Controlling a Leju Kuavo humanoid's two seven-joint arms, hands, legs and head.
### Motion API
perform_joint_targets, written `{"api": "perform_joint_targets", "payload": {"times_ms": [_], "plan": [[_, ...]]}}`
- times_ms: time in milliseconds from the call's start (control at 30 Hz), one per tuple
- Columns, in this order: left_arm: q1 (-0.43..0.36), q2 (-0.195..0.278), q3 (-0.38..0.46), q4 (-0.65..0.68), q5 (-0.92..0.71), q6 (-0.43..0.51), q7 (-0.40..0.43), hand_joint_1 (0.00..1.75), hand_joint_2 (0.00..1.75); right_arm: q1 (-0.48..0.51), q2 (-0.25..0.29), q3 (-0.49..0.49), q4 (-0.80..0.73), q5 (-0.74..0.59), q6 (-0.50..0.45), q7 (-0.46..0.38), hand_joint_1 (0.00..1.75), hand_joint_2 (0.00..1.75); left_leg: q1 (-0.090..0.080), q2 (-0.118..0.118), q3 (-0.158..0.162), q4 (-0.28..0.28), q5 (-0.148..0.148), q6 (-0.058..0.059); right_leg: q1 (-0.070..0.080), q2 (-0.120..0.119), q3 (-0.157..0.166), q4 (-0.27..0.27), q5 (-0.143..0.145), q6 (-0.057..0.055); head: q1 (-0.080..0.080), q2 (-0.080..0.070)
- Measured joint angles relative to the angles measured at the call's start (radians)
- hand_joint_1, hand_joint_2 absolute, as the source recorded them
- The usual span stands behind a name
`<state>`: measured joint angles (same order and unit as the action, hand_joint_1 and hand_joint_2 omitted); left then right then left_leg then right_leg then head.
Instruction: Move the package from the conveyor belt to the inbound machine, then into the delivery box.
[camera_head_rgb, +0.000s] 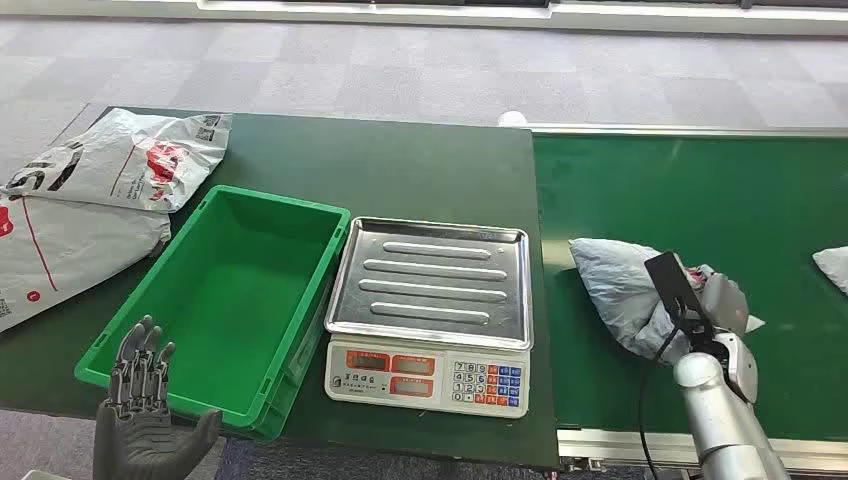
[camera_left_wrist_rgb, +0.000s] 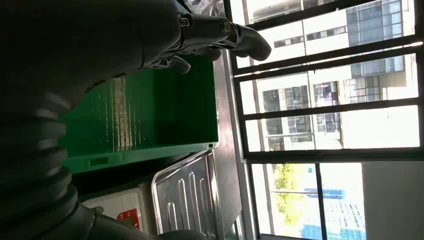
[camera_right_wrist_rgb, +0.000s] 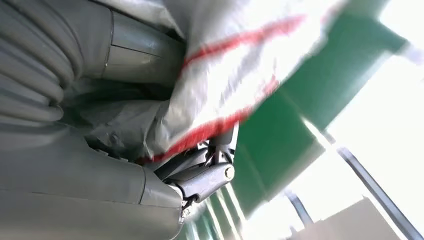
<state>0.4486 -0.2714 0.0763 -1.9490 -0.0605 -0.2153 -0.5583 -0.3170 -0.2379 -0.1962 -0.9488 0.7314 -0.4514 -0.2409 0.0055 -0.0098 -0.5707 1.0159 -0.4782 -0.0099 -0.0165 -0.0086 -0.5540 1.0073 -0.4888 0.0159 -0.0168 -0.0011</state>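
A crumpled grey package (camera_head_rgb: 618, 286) lies on the green conveyor belt (camera_head_rgb: 720, 190), close to the belt's left end. My right hand (camera_head_rgb: 718, 303) is on its right end and grips it. In the right wrist view the package (camera_right_wrist_rgb: 225, 75), grey-white with red stripes, is pressed into my right hand (camera_right_wrist_rgb: 100, 175) with dark fingers (camera_right_wrist_rgb: 205, 175) wrapped under it. The inbound machine, a scale with a steel tray (camera_head_rgb: 432, 280), stands left of the belt. The green delivery box (camera_head_rgb: 232, 290) is empty. My left hand (camera_head_rgb: 145, 405) hovers open, palm up, at the box's front corner.
Two large grey mail bags (camera_head_rgb: 120, 160) lie on the dark table left of the box. Another package (camera_head_rgb: 835, 265) sits at the belt's right edge. The left wrist view looks past my left hand (camera_left_wrist_rgb: 150, 35) at the box wall (camera_left_wrist_rgb: 150, 115) and steel tray (camera_left_wrist_rgb: 185, 195).
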Motion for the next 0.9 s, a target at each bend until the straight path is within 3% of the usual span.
{"api": "perform_joint_targets", "payload": {"times_ms": [267,500,600,733,900], "plan": [[-0.007,-0.009,0.0,0.008,0.0,0.02,-0.013,0.0,1.75,0.127,0.076,-0.032,-0.446,-0.115,-0.191,-0.162,1.75,1.75,0.0,-0.002,-0.001,0.0,0.0,-0.002,0.001,-0.001,-0.002,0.0,-0.002,-0.001,0.0,0.0],[-0.012,-0.005,-0.004,0.019,0.018,0.068,-0.02,0.0,1.75,0.174,0.097,-0.025,-0.607,-0.193,-0.238,-0.205,1.75,1.75,0.0,-0.001,-0.001,0.0,0.0,-0.001,0.0,0.0,-0.001,0.0,-0.001,-0.001,0.0,0.0],[-0.012,0.005,-0.01,0.022,0.028,0.086,-0.029,0.0,1.75,0.176,0.099,0.004,-0.623,-0.231,-0.138,-0.2,1.75,1.75,0.0,0.0,-0.003,-0.001,0.0,-0.002,0.0,0.001,0.0,0.0,-0.001,-0.001,0.0,0.0],[-0.023,0.038,-0.035,0.036,0.044,0.105,-0.053,0.0,1.75,0.149,0.078,0.151,-0.612,-0.181,0.174,-0.129,1.75,1.75,0.001,0.006,-0.004,-0.001,0.0,-0.003,0.001,0.007,-0.002,0.0,0.0,-0.002,0.0,0.0],[-0.033,0.068,-0.058,0.055,0.049,0.112,-0.066,0.0,1.75,0.101,0.065,0.301,-0.579,-0.085,0.315,-0.098,1.75,1.75,0.002,0.001,-0.004,-0.001,0.003,-0.004,0.003,0.002,-0.004,0.002,0.001,-0.003,0.0,0.0]]}}
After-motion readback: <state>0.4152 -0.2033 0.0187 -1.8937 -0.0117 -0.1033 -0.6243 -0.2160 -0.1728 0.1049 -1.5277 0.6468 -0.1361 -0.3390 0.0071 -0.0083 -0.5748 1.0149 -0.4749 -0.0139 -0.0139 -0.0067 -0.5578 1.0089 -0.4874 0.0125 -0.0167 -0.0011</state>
